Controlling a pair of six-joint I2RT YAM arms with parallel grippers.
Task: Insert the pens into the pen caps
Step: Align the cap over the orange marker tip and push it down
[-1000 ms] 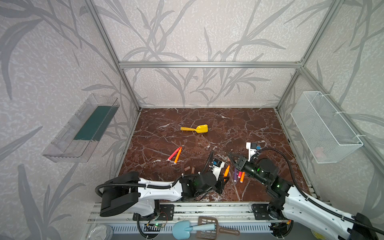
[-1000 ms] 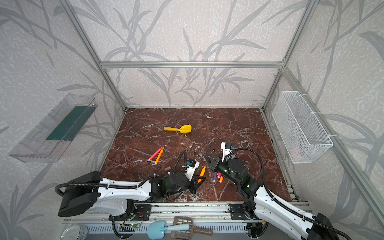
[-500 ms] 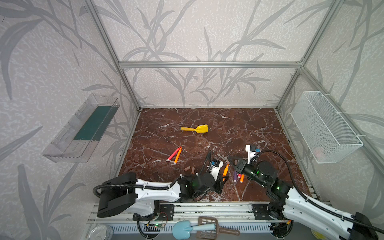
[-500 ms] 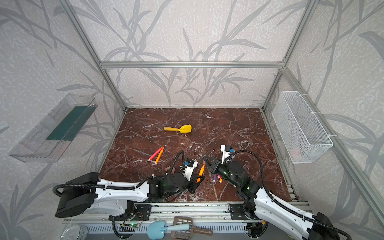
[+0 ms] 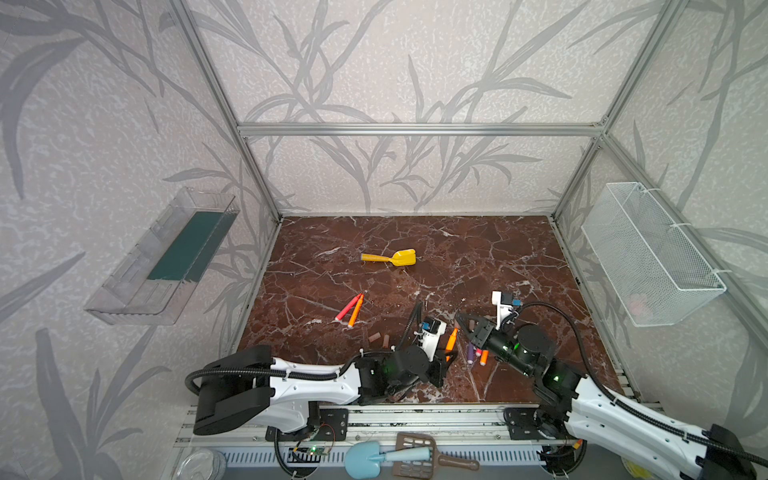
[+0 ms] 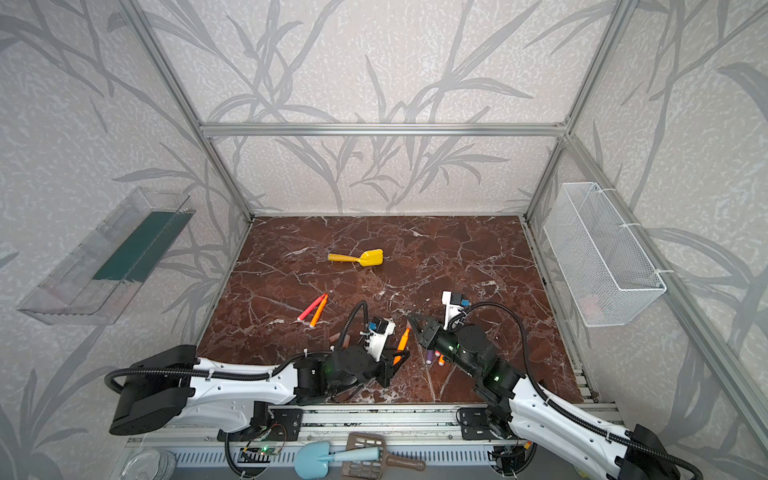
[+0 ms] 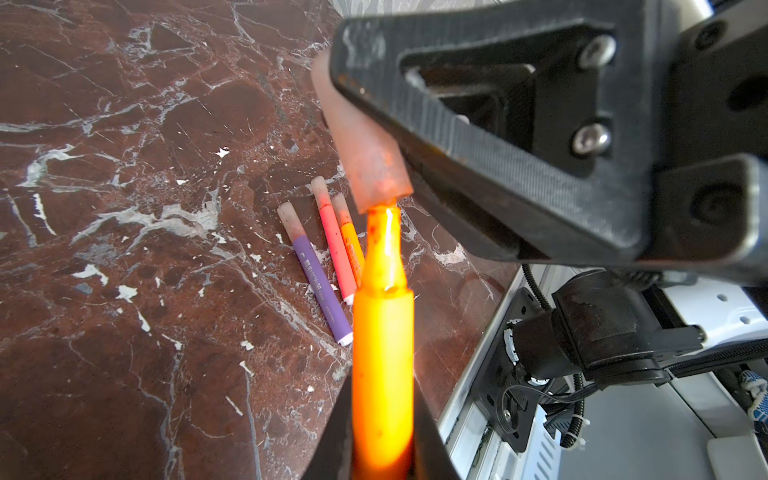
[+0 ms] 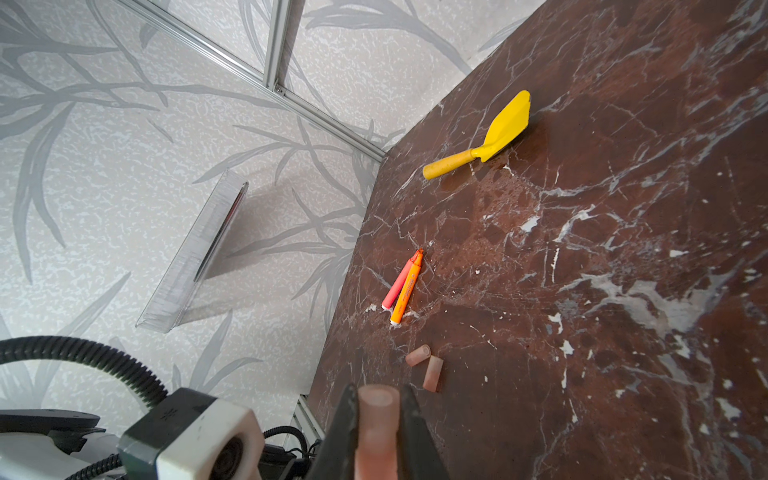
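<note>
Left gripper (image 7: 380, 432) clamped on the orange pen (image 7: 382, 353), we are holding its tip at the mouth of the pen cap (image 7: 365, 158) pinched in our right gripper (image 8: 379, 411).
We are judging the insertion barely begun, calling next for a straight, aligned push; two bare pens (image 8: 406, 291) are lying farther off.

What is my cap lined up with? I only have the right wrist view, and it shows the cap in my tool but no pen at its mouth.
Observer: The left wrist view shows the left tool holding an orange pen, its tip right at the mouth of your cap.
Operator: Is the tip inside?
Observer: Barely, if at all. Nearly the whole tapered tip shows outside the cap.
Operator: How many pens are capped so far?
Observer: Three lie side by side on the table, outside your view: a purple pen, a pink pen and a second orange pen, each wearing a cap.
</note>
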